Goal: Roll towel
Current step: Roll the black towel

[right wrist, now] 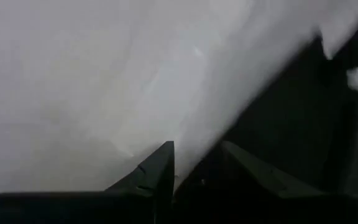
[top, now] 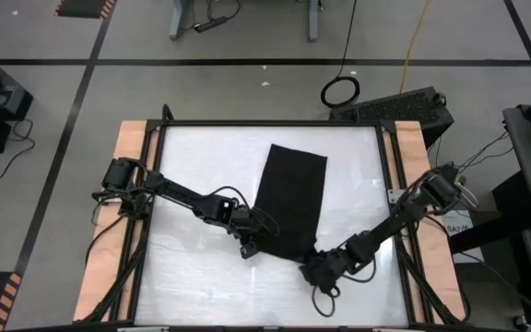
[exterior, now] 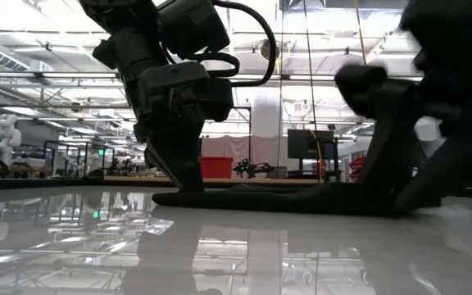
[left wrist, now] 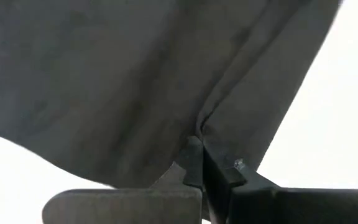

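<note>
The towel [top: 289, 198] lies flat and unrolled in the middle of the high view, so the rolling is hardly begun: the left gripper [top: 247, 247] is clenched on its lower-left corner, while the right gripper [top: 313, 261] stands at the lower-right corner, its grasp unclear.

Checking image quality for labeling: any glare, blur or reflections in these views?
Low view: the glossy white tabletop mirrors the ceiling lights; the right arm is blurred. High view: even light, the flat black cloth towel sharp. Right wrist view: hazy, washed-out white. Left wrist view: towel close up, soft.
</note>
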